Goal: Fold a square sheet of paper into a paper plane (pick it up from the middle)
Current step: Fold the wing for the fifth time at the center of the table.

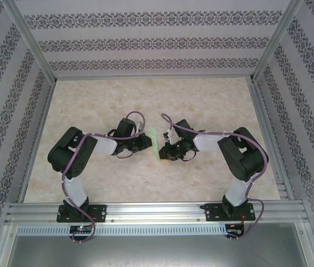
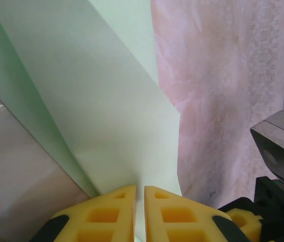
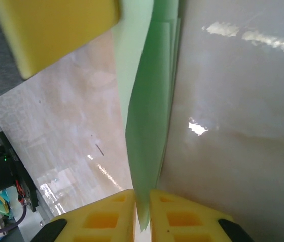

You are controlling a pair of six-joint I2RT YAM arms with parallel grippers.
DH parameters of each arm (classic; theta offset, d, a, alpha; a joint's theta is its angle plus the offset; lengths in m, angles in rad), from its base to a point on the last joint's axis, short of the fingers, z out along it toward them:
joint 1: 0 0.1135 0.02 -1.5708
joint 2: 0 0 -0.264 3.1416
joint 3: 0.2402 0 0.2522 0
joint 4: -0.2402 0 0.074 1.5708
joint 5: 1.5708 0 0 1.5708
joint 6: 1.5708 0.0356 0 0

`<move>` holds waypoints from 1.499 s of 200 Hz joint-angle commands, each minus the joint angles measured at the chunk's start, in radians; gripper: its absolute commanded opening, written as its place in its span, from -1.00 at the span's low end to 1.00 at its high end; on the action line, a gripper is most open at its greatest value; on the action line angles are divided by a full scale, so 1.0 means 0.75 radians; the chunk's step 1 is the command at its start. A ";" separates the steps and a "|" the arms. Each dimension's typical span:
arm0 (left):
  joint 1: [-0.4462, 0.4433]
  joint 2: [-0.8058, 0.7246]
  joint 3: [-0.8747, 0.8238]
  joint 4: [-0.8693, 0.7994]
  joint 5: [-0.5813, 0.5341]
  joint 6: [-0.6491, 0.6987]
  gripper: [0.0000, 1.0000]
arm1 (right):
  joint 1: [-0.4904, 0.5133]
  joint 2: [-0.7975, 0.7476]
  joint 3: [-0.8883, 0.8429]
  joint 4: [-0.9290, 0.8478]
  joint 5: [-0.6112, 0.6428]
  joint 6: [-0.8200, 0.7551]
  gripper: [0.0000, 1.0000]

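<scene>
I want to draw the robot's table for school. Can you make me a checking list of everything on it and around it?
Surface: pale marbled table top, glossy.
Job's things: green paper, folded into layers, held between the two grippers.
Clutter: a jumble of coloured things beyond the table's edge.
Grippers: left gripper shut on the green paper; right gripper shut on its other side.
Cables: purple cables looped along both arms.
Surroundings: patterned walls on three sides, metal frame rails at the near edge.
</scene>
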 commanded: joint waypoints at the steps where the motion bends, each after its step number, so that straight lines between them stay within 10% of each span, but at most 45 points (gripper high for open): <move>1: -0.017 0.043 -0.015 -0.106 -0.072 -0.007 -0.72 | 0.016 -0.043 -0.017 -0.035 0.031 -0.029 -0.70; 126: -0.017 0.046 -0.021 -0.103 -0.076 -0.013 -0.73 | 0.055 0.074 0.010 -0.065 0.056 -0.072 -0.90; 216: -0.017 0.045 -0.022 -0.107 -0.085 -0.016 -0.73 | 0.029 -0.191 0.020 -0.058 0.201 -0.067 -0.64; 300: -0.016 0.043 -0.029 -0.106 -0.088 -0.019 -0.74 | 0.088 -0.006 0.098 0.089 0.075 -0.011 -0.67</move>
